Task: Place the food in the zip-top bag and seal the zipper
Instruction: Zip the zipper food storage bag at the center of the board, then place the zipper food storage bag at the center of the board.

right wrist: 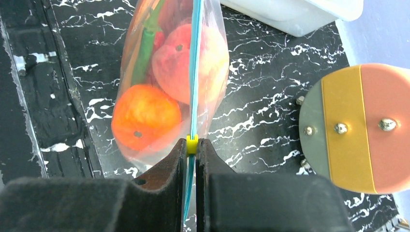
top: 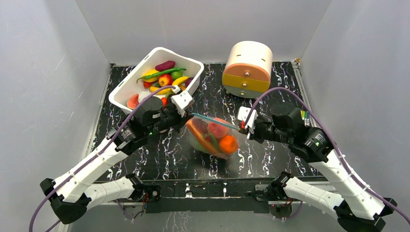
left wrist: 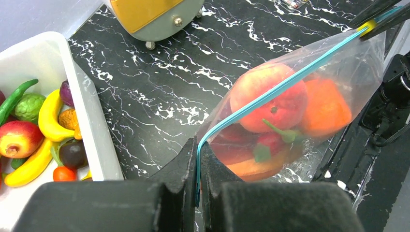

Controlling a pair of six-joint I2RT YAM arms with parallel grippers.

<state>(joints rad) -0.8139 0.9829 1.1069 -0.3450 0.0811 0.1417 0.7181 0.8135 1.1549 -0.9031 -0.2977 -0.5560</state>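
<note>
The clear zip-top bag (top: 212,137) hangs between my two grippers above the table, its blue-teal zipper (top: 215,121) stretched taut. Inside lie a peach (left wrist: 270,96), an orange (left wrist: 326,108), a carrot (left wrist: 251,169) and a small red piece with a green stem (left wrist: 270,145). My left gripper (left wrist: 198,154) is shut on the zipper's left end. My right gripper (right wrist: 191,150) is shut on the zipper's right end, at its yellow slider (right wrist: 192,143). In the right wrist view the peach (right wrist: 181,63) and orange (right wrist: 145,118) show through the bag (right wrist: 212,82).
A white bin (top: 128,87) holding several toy fruits and vegetables stands at the back left, just behind my left gripper. A round cream, orange and yellow drawer unit (top: 247,67) stands at the back right. The table's black front rail (top: 212,186) runs below the bag.
</note>
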